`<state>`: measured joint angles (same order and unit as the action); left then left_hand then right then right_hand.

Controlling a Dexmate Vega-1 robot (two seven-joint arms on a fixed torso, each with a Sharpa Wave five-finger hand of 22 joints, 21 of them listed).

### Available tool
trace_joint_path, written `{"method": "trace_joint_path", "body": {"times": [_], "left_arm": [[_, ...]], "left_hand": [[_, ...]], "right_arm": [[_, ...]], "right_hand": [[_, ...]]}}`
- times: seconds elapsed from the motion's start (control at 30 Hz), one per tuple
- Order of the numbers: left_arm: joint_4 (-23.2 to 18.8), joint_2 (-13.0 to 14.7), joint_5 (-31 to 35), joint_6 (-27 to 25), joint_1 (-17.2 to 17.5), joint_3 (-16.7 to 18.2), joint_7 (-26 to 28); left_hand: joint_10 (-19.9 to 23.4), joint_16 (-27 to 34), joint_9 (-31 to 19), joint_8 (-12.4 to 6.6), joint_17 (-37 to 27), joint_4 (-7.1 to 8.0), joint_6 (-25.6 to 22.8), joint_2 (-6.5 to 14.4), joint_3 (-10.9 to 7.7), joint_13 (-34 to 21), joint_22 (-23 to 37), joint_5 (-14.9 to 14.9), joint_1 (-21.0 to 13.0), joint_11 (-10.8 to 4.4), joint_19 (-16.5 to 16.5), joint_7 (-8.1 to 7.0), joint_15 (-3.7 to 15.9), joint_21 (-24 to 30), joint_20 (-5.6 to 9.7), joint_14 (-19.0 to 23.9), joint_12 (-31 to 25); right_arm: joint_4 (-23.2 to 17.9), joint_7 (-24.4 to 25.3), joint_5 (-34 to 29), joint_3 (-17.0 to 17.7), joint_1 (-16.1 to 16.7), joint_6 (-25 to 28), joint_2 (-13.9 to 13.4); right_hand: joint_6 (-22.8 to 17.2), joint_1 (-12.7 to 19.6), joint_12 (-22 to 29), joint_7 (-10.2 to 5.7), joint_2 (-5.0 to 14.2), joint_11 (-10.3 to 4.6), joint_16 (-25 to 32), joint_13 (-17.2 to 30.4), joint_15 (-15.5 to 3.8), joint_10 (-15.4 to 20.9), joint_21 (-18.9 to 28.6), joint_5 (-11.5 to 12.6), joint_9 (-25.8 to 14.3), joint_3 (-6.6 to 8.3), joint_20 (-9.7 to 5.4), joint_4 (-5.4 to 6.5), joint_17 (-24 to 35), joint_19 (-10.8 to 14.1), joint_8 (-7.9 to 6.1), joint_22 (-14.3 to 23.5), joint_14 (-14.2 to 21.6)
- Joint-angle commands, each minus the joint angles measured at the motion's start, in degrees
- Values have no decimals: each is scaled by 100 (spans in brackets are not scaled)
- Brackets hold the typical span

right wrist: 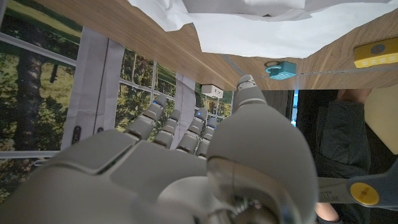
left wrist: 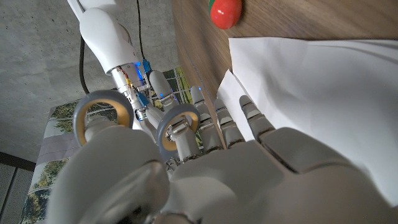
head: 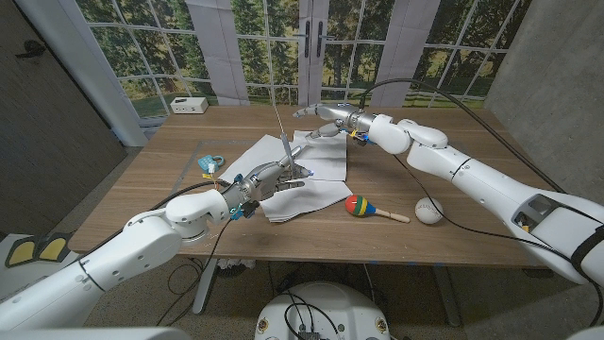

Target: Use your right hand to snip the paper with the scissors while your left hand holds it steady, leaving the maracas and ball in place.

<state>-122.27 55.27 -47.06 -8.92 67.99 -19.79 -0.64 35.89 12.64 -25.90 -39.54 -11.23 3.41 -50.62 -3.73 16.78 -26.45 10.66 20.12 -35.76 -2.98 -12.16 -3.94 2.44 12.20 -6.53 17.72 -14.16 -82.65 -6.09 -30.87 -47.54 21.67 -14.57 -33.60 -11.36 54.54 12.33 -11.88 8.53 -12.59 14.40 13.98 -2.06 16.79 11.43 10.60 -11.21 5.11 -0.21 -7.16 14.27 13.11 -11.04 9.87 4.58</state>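
White paper (head: 316, 175) lies crumpled in the middle of the table, also seen in the left wrist view as paper (left wrist: 311, 81). My left hand (head: 257, 182) hovers over the paper's near left part and holds the scissors (head: 284, 151), blades pointing up. In its wrist view my left hand (left wrist: 249, 180) has fingers at the grey scissors rings (left wrist: 180, 124). My right hand (head: 328, 118) hovers at the paper's far edge with fingers stretched out and nothing in it; in its wrist view the scissors pivot (right wrist: 365, 193) shows at the lower right edge. The maraca (head: 360, 206) and white ball (head: 429, 211) lie right of the paper.
A small blue object (head: 211, 162) sits left of the paper. A white box (head: 189, 105) stands at the far left edge of the table (head: 142, 203). Black cables run along my right arm (head: 453, 161). The maraca's head (left wrist: 225, 12) shows beside the paper.
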Motion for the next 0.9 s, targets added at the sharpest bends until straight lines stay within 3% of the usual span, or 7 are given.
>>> {"method": "trace_joint_path", "body": {"times": [0.03,0.2,0.9], "left_arm": [[-1,23,8,16,-23,-19,-82],[-1,22,28,23,-21,-27,-74],[18,15,9,63,3,-17,-90]], "left_hand": [[673,-11,-23,17,8,-3,209,30,56,-26,17,-2,-29,-639,-10,250,230,-22,21,-24,9],[678,-13,-20,30,8,-1,225,32,62,-32,17,-4,-39,-628,-14,238,224,-21,21,-29,10],[695,-13,-13,48,8,20,202,37,88,-55,16,-14,-49,-621,-18,249,225,-21,42,-25,13]], "right_arm": [[57,36,-137,-105,-39,-5,36],[187,44,-205,-176,-115,-152,54],[453,50,-321,-327,-233,-78,205]], "right_hand": [[-36,-22,11,-24,6,7,6,27,-948,29,-8,24,4,20,-9,32,12,-47,-42,21,-35],[-4,-414,-7,-13,-254,11,-15,38,-907,-5,-33,42,5,-228,90,185,5,-133,-22,21,-139],[81,-343,-35,-35,-268,3,-57,40,-954,-85,-52,100,3,-229,72,124,-27,-226,0,21,-233]]}}
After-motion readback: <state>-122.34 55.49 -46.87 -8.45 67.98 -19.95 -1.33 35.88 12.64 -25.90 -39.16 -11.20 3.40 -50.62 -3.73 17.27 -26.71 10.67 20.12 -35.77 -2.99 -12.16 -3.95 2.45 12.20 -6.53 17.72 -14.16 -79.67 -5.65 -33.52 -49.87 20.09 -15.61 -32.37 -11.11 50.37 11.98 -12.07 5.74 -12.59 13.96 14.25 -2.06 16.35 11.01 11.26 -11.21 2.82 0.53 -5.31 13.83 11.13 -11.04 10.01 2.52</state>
